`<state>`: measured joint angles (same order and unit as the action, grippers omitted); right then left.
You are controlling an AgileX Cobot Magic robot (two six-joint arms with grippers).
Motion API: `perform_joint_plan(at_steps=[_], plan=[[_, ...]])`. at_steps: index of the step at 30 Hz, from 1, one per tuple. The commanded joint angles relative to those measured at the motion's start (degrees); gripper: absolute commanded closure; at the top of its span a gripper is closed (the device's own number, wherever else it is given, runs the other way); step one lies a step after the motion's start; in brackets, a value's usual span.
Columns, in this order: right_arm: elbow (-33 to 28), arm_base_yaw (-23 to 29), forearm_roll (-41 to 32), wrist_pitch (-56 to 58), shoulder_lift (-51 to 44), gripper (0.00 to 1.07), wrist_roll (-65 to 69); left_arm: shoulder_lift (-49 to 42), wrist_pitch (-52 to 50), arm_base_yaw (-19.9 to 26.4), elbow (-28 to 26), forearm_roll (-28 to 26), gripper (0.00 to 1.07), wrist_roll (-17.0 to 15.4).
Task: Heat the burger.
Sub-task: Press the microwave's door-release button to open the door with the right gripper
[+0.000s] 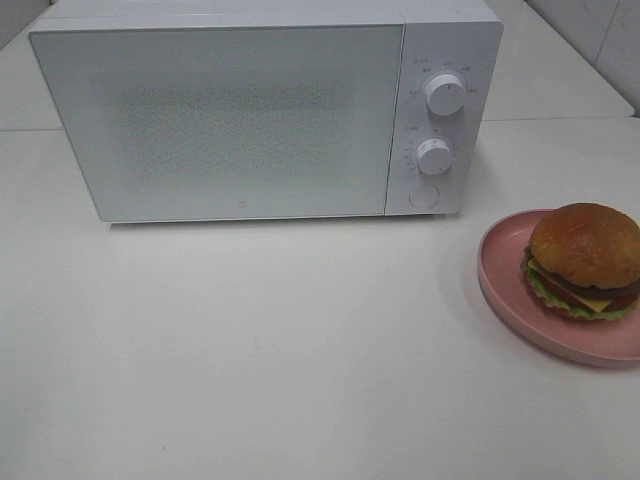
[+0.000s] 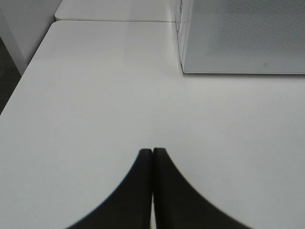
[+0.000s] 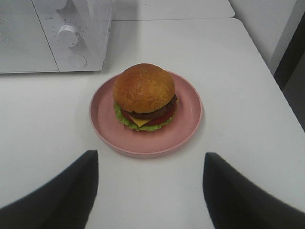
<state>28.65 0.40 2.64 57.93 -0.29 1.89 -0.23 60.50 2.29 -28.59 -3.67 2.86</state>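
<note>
The burger (image 1: pixel 584 258) with a glossy brown bun, lettuce, cheese and tomato sits on a pink plate (image 1: pixel 505 292) at the right edge of the table. It also shows in the right wrist view (image 3: pixel 144 94) on the plate (image 3: pixel 190 114). The white microwave (image 1: pixel 250 110) stands at the back with its door shut. My right gripper (image 3: pixel 150 164) is open, a short way in front of the plate, holding nothing. My left gripper (image 2: pixel 152 152) is shut and empty above bare table, near the microwave's left front corner (image 2: pixel 183 67). Neither gripper shows in the exterior high view.
The microwave has two knobs (image 1: pixel 444 93) (image 1: pixel 434 157) and a round button (image 1: pixel 424 195) on its right panel. The white table (image 1: pixel 250 350) ends at an edge on the right in the right wrist view (image 3: pixel 281 86).
</note>
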Motion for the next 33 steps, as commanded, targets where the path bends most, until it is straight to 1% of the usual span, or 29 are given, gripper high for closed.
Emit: perform_joint_plan(at_steps=[1, 33], plan=[[-0.1, 0.2, 0.1, -0.7, -1.4, 0.46, -0.1, -1.5, -0.8, 0.2, 0.1, -0.3, 1.06, 0.0], [-0.1, 0.2, 0.1, -0.8, -1.3, 0.46, -0.1, -1.5, -0.8, 0.2, 0.1, -0.3, 1.06, 0.0]])
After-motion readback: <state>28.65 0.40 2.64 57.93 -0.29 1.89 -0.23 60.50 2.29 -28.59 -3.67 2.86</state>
